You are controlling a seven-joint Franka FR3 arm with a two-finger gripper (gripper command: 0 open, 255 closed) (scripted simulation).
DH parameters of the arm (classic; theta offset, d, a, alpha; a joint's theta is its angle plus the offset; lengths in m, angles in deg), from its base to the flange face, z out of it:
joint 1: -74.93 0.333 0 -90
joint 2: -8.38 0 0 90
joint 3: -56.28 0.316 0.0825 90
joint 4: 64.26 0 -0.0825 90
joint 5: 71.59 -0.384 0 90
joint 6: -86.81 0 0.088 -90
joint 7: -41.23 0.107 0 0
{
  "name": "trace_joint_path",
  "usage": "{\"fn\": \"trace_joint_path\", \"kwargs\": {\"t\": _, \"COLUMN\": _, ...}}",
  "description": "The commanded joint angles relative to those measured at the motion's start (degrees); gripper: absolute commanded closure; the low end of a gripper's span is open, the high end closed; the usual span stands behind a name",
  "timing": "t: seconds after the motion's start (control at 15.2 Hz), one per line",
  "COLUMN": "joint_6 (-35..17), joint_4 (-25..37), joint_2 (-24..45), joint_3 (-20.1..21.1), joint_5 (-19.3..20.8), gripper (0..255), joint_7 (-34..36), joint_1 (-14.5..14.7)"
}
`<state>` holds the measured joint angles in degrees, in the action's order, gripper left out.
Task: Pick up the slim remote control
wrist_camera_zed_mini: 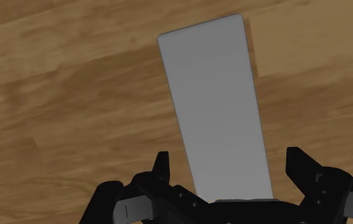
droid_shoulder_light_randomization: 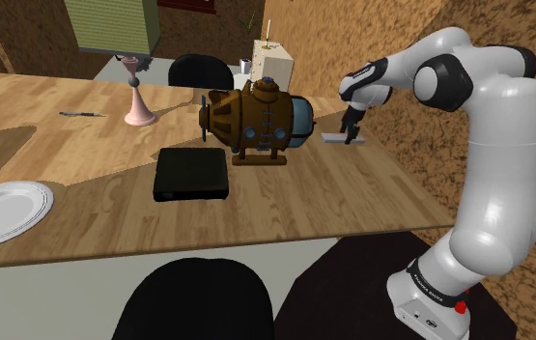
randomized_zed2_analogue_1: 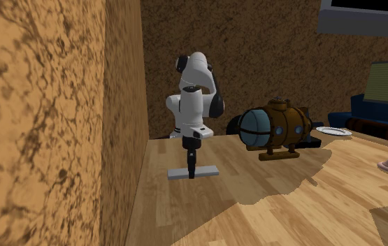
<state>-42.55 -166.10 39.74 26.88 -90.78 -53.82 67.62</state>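
The slim remote (droid_shoulder_light_randomization: 332,138) is a flat grey slab lying on the wooden table (droid_shoulder_light_randomization: 82,155), near its edge by the textured wall. My black gripper (droid_shoulder_light_randomization: 353,133) has come down over it, pointing at the tabletop. In the wrist view the remote (wrist_camera_zed_mini: 213,108) runs between the two fingers, and the gripper (wrist_camera_zed_mini: 230,167) is open with a gap on each side of the slab. From the second exterior view the gripper (randomized_zed2_analogue_1: 191,170) stands across the middle of the remote (randomized_zed2_analogue_1: 209,170), which sticks out on both sides of it.
A brown submarine model (droid_shoulder_light_randomization: 256,121) on a stand sits beside the remote, and a black box (droid_shoulder_light_randomization: 191,174) lies in front of it. Farther along are a pink candlestick (droid_shoulder_light_randomization: 138,101), a pen (droid_shoulder_light_randomization: 82,114) and a white plate (droid_shoulder_light_randomization: 5,211). A textured wall (randomized_zed2_analogue_1: 45,126) borders the table.
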Motion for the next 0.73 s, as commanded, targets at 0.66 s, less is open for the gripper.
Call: {"fn": "trace_joint_path", "kwargs": {"t": 0.66, "joint_6": 0.25, "joint_4": 0.01, "joint_2": -0.30, "joint_3": -0.12, "joint_5": 0.16, "gripper": 255, "joint_7": 0.10, "joint_1": 0.10}}
